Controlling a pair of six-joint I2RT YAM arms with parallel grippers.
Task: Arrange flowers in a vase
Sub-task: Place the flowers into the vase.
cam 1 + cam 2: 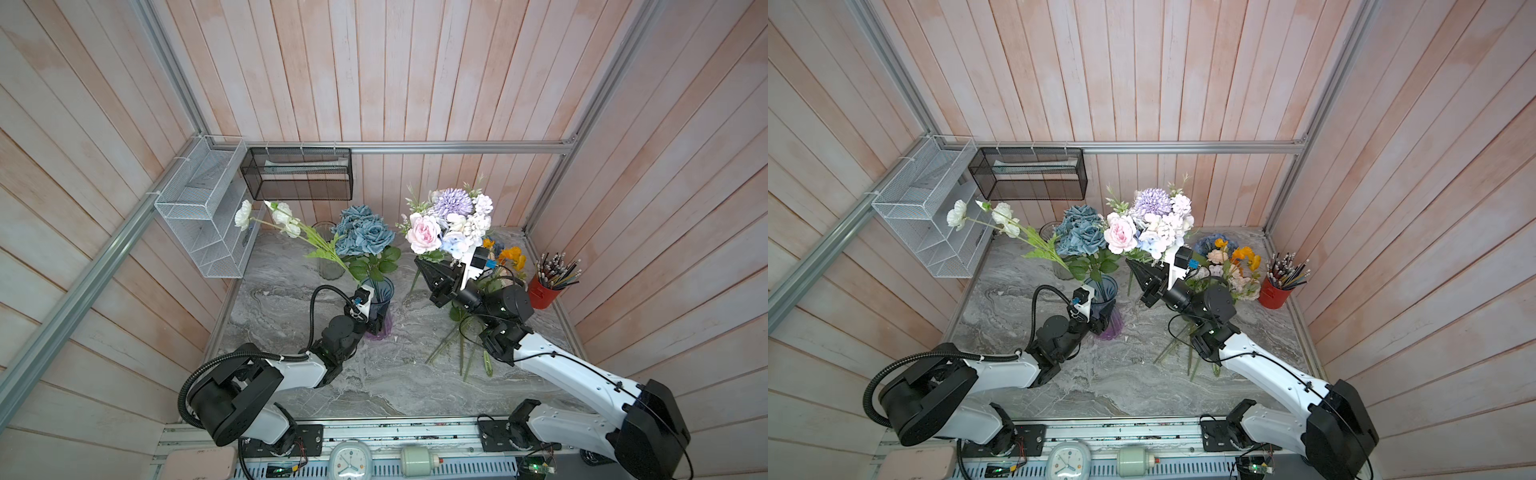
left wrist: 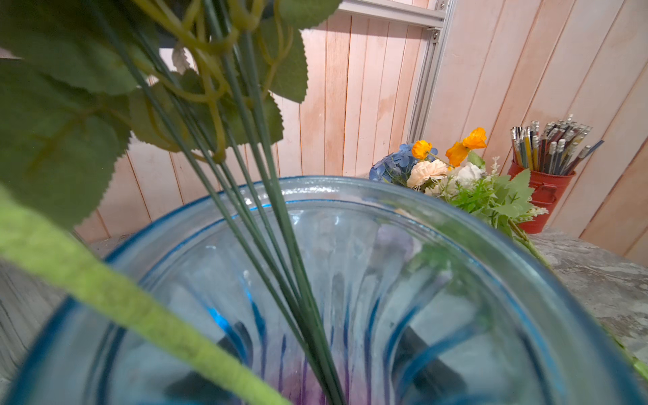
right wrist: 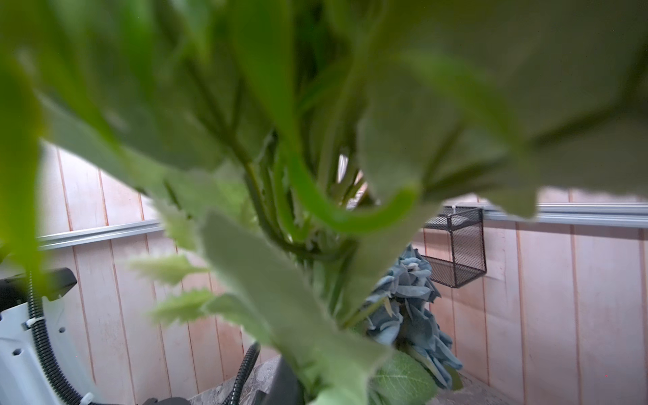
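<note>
**Bouquet aloft, grip points mostly hidden**

The left end effector (image 1: 376, 326) stands at the upper part of the blue glass vase (image 1: 379, 293). Its fingers (image 2: 434, 373) show only as dark shapes through the glass, one on each side, set wide and clamped on the vase. The vase stands on the desk (image 1: 374, 374) and holds the dusty-blue roses (image 1: 365, 235) and the white blooms (image 1: 282, 216), which lean out to one side. In the left wrist view the vase's base is cut off by the frame's edge.

The right end effector (image 1: 420, 262) is closed on the stems of a mixed bouquet (image 1: 446, 224) of pink, lilac and white, held in the air just beside the roses. The contact itself is hard to see. Blurred leaves fill the right wrist view and cover the fingers.

The loose flowers (image 1: 512, 255) on the desk lie largely behind the right arm, with orange heads and some stems showing. A clear vase (image 1: 328, 268) is partly hidden behind the white blooms' stems. A red cup (image 1: 543, 293) of pencils stands near the wall.
</note>
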